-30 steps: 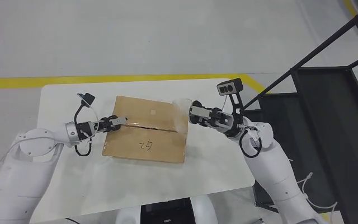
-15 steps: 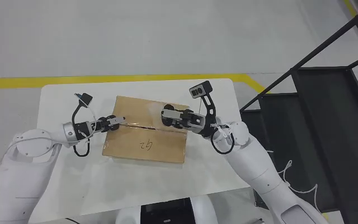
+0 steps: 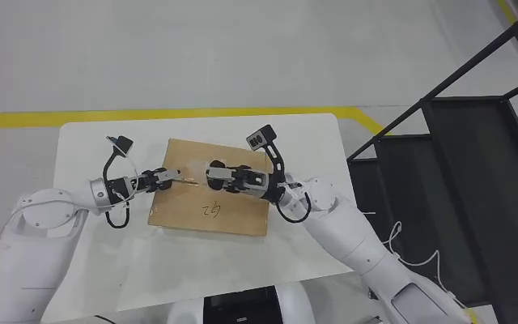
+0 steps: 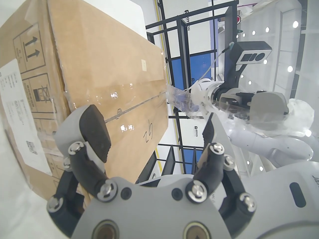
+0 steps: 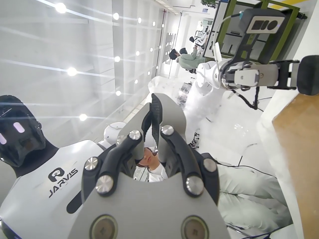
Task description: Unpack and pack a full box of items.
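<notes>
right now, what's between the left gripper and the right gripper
In the top view, the loose clear tape hanging from the right gripper, over the top of the cardboard box: its seam under clear tape runs from left gripper to right gripper.

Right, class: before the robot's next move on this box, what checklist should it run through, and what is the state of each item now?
1. Right gripper shut on the tape: ok.
2. Left gripper open at the box's end, touching nothing: ok.
3. Box lying flat on the table: ok.
4. Tape fully off the box: not ok; a shiny strip lies along the top's middle line.
5. Box flaps open: not ok; the top is closed.
6. Items inside the box: cannot tell; nothing inside can be seen.
</notes>
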### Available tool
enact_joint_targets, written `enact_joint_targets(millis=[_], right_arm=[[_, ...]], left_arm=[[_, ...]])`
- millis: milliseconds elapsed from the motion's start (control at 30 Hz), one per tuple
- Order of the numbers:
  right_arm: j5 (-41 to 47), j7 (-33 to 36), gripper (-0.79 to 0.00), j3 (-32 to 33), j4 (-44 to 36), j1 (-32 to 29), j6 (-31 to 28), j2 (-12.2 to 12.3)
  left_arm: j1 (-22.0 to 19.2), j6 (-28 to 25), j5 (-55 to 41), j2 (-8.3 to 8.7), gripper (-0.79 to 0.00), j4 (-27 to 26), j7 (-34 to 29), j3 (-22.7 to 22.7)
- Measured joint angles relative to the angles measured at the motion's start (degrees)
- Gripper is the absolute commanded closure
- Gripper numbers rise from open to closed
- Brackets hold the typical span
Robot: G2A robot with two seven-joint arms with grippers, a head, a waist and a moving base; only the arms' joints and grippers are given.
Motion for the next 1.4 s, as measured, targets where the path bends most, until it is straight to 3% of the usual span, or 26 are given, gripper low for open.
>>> enact_joint_targets(millis=[367,1100,1200,1233,1267,1300,1400], right_arm=[[-3.15,-3.73,0.0,-5.53,8.67,3.65,-0.2,-2.53],[-8.17,-6.25,0.0,-9.85,18.51,7.43,1.68,-5.86],[-9.1,-6.35,-0.222,-10.18,19.34,7.83,2.15,-6.19],[-9.41,-6.26,-0.354,-10.21,19.49,7.97,2.17,-6.29],[-9.63,-6.02,-0.659,-10.21,19.53,8.07,2.13,-6.34],[-9.81,-5.66,-0.785,-10.14,19.52,8.17,2.09,-6.37],[-10.35,-4.34,-0.785,-9.48,19.11,8.43,2.02,-6.28]], left_arm=[[0.25,0.26,-0.1,0.24,-0.785,-0.16,-0.01,-0.75],[1.76,0.77,-0.91,0.8,-0.785,-2.04,0.01,-2.87],[2.06,0.72,-1.05,0.87,-0.785,-2.25,0.15,-3.16],[2.15,0.72,-1.09,0.89,-0.785,-2.31,0.2,-3.24],[2.2,0.72,-1.13,0.91,-0.785,-2.34,0.23,-3.31],[2.25,0.71,-1.2,0.92,-0.785,-2.38,0.26,-3.39],[2.38,0.58,-1.51,0.99,-0.785,-2.49,0.5,-3.87]])
